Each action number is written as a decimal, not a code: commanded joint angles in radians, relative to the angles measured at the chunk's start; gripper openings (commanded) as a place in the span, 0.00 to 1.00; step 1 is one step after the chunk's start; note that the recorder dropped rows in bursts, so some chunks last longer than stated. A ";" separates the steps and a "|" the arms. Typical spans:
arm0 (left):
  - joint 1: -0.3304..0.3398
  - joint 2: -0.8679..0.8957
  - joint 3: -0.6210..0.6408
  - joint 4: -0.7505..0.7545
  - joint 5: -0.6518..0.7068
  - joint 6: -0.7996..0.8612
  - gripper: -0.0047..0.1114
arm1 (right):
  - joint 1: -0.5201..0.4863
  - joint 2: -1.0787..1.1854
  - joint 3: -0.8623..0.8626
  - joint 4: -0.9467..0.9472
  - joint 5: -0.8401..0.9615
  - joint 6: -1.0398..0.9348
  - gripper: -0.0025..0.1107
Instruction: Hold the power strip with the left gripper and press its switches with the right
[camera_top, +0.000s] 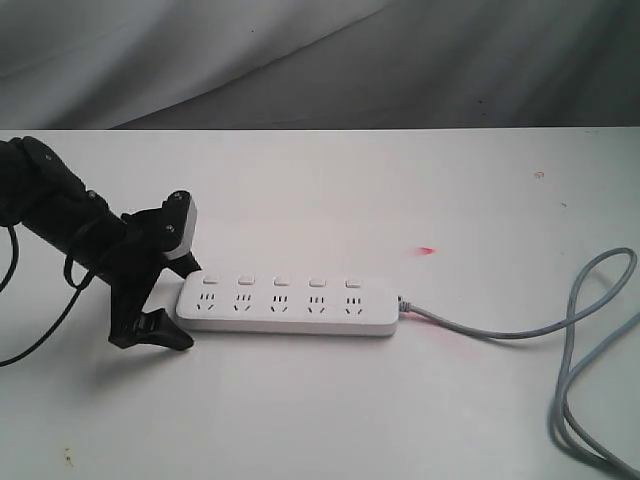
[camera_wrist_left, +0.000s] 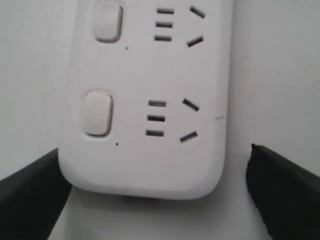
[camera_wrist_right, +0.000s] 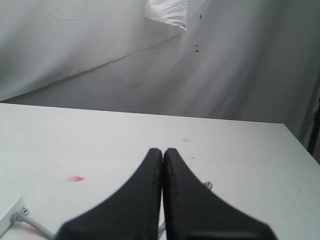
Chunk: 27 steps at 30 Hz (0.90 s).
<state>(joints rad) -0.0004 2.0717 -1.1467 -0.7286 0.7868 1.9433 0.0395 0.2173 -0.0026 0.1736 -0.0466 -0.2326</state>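
Note:
The white power strip (camera_top: 290, 312) lies flat on the white table, its grey cable (camera_top: 520, 333) leaving its right end. Its switches (camera_top: 280, 281) run in a row above the sockets. My left gripper (camera_top: 188, 303) stands open astride the strip's left end, one black finger on each long side. In the left wrist view the strip's rounded end (camera_wrist_left: 150, 165) lies between the fingers (camera_wrist_left: 282, 190), with a gap to one of them; two switches (camera_wrist_left: 97, 112) show. My right gripper (camera_wrist_right: 163, 150) is shut on nothing above the table and is outside the exterior view.
The cable loops across the table's right side (camera_top: 600, 290) and runs off the front edge. A small red mark (camera_top: 427, 249) lies behind the strip's right end. A grey cloth backdrop (camera_top: 320, 60) hangs beyond the table's far edge.

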 joint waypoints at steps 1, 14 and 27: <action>-0.004 0.008 0.001 0.035 0.005 -0.007 0.80 | -0.007 -0.003 0.003 0.002 -0.007 0.003 0.02; -0.004 0.008 0.001 -0.015 -0.048 -0.007 0.75 | -0.007 -0.003 0.003 0.002 -0.007 0.003 0.02; -0.004 0.009 0.001 -0.015 -0.058 -0.007 0.58 | -0.007 -0.003 0.003 0.002 -0.007 0.003 0.02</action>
<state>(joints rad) -0.0004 2.0717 -1.1467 -0.7506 0.7641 1.9392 0.0395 0.2173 -0.0026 0.1736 -0.0466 -0.2326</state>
